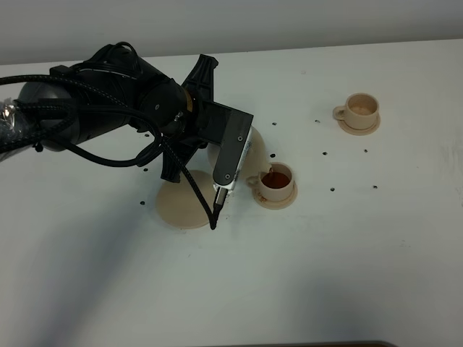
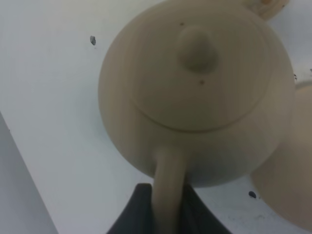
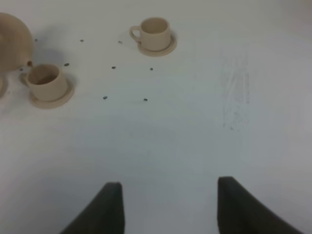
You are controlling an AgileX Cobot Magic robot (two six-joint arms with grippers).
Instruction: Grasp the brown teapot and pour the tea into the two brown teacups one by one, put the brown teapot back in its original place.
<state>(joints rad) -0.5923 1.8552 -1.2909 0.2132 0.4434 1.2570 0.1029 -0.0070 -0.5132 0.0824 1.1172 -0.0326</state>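
Your left gripper [image 2: 168,210] clamped on brown teapot [image 2: 195,97] handle, spout tipped over near teacup [image 1: 277,178] so tea lands inside; red tea shows there. Second teacup [image 1: 361,108], 2 o'clock from it, looks empty. Wide saucer [image 1: 181,206], 8 o'clock, awaits pot's return. Right gripper [image 3: 168,200] spread open, idle.

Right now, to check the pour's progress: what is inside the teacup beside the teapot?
Reddish-brown tea shows inside that teacup from the high view. How deep it stands cannot be seen; in the right wrist view the cup's own wall hides the liquid.
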